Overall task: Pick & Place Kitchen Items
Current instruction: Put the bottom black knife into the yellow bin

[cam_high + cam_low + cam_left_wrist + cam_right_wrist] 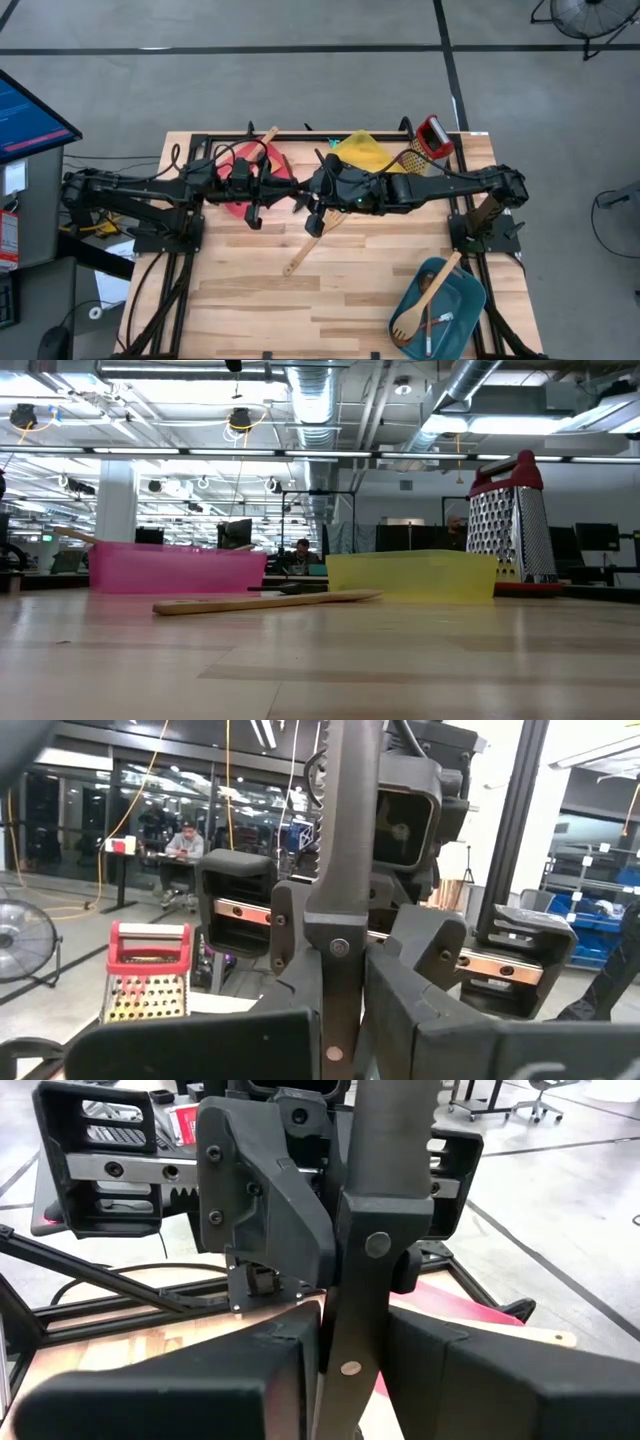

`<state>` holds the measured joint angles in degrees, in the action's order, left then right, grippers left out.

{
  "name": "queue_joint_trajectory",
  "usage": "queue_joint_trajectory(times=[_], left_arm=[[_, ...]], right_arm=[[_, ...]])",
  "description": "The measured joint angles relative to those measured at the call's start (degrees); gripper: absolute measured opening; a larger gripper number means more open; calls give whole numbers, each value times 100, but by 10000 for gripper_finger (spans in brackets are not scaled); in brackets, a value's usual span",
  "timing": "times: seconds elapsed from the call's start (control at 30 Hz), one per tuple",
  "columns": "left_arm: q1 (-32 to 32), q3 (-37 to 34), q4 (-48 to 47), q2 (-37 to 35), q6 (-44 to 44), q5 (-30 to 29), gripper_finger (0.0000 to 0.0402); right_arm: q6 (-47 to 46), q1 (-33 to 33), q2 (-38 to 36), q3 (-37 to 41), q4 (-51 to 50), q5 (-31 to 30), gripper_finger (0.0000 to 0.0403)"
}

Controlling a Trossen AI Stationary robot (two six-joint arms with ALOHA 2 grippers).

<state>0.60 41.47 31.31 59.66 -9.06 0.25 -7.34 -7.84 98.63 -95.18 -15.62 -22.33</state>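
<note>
**Two grippers, one knife, above mid-table**

Pale wooden plank table (pixel 240 290) on a grey floor crossed by dark tape lines. At the left edge of the high view, a lit monitor (pixel 30 115); in the upper right corner, a fan (pixel 590 20). In the low view, an open hall behind, with ceiling ducts, lamps and desks.

Left of centre at the top of the table, a red tray (pixel 280 165) with a wooden utensil (pixel 268 134) poking over its rim. Near the middle, a wooden spatula (pixel 305 250) flat on bare planks. Right of that, a yellow tray (pixel 365 150), then a steel grater (pixel 432 138) with a red top. At lower right, a teal tray (pixel 462 300) holding a wooden slotted spoon (pixel 428 298) and a small utensil too unclear to name.

Left gripper (pixel 335 1020) raised over mid-table, jaws closed against a black riveted knife handle (pixel 338 870) standing between them. Right gripper (pixel 345 1370) directly facing, fingers likewise pressed onto the same handle. Blade in sight.
</note>
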Motion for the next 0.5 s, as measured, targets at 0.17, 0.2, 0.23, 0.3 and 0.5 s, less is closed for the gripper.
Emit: queue_joint_trajectory(times=[0.17, 0.2, 0.23, 0.3, 0.5], left_arm=[[0, 0, -47, 0, -31, -24, 47], [0, 0, -103, 0, -31, -27, 57], [0, 0, -179, -2, -26, -30, 69], [0, 2, -343, -2, -18, -34, 95], [0, 7, -635, -2, -2, -26, 173]], right_arm=[[53, 0, 2, 0, -23, -11, 79], [66, 0, 2, 0, -46, -17, 79], [69, 0, -4, 6, -74, -34, 79], [72, 0, -28, 11, -86, -154, 79], [151, 2, -376, -8, -334, -620, 79]])
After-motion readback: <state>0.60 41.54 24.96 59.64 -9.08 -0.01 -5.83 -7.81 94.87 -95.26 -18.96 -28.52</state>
